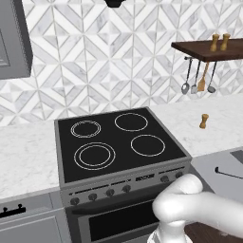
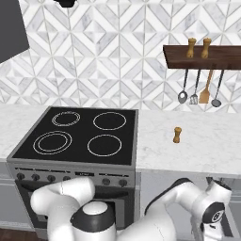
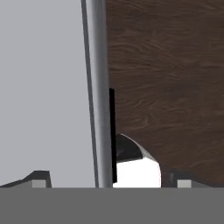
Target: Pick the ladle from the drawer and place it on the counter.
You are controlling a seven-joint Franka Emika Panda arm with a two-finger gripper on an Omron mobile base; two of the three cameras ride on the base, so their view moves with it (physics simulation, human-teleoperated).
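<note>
Kitchen backdrop is that white and grey diamond tile wall, with white marbled surface (image 1: 28, 156) running either side of a black glass stove top (image 1: 116, 142) with four white rings. Off to the right there's a dark wood shelf (image 2: 207, 55) carrying two little wooden shakers, and under it hang silver utensils plus an orange-wood spatula (image 2: 205, 94) on hooks. One more wooden shaker (image 2: 177, 135) stands by itself on the surface, right of the stove.

From the left base view you can actually see into the open grey drawer (image 1: 213, 163) at the far right edge, just right of the stove's knob panel. The ladle (image 1: 229, 173) is lying flat in there, thin dark handle, partly cut off by the frame edge. The arm's big white elbow sits in front of it, low in the picture.

From the right base view the arm curls low across the front of the oven and ends near the drawer's corner at the bottom right. I can't pick out the ladle from that side.

The hand view looks straight down along the drawer's edge: pale grey flat inside on the left, a grey wall (image 3: 98, 87) running up the middle, dark wood floor (image 3: 170, 78) on the right. The tool (image 3: 109, 181) has its two fingertips spread as wide as they go, one on either side of that wall, gripping nothing.
</note>
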